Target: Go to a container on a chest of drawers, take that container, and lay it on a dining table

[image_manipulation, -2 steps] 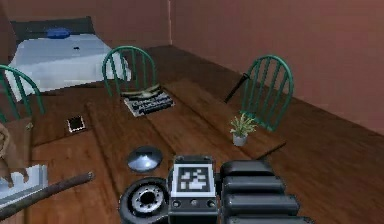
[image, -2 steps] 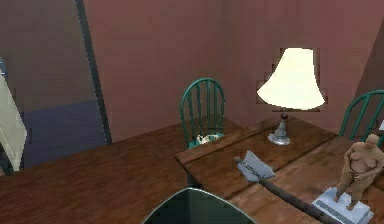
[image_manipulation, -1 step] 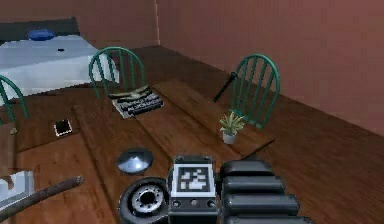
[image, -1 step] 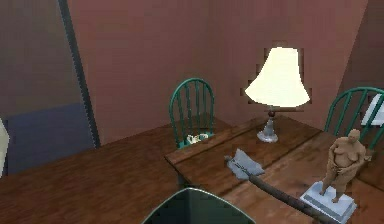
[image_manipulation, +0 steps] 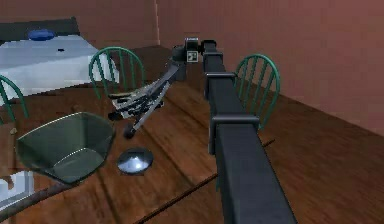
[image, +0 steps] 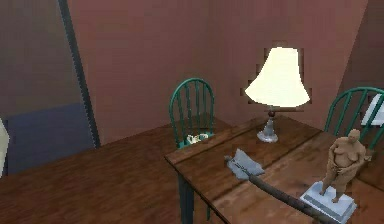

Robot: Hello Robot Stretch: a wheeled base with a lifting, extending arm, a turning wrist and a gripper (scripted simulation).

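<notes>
A see-through green container with a wide square mouth stands on the wooden dining table at the arm side view's lower left. The dark arm reaches out over the table. Beyond its white markers, my gripper points down and left, its thin fingers ending close to the container's far rim. It holds nothing. The same table fills the forward view's lower right.
On the table stand a lit lamp, a brown statue, a grey-headed axe and a small grey dish. Green chairs ring it. A white-covered bed lies beyond. Red walls stand close.
</notes>
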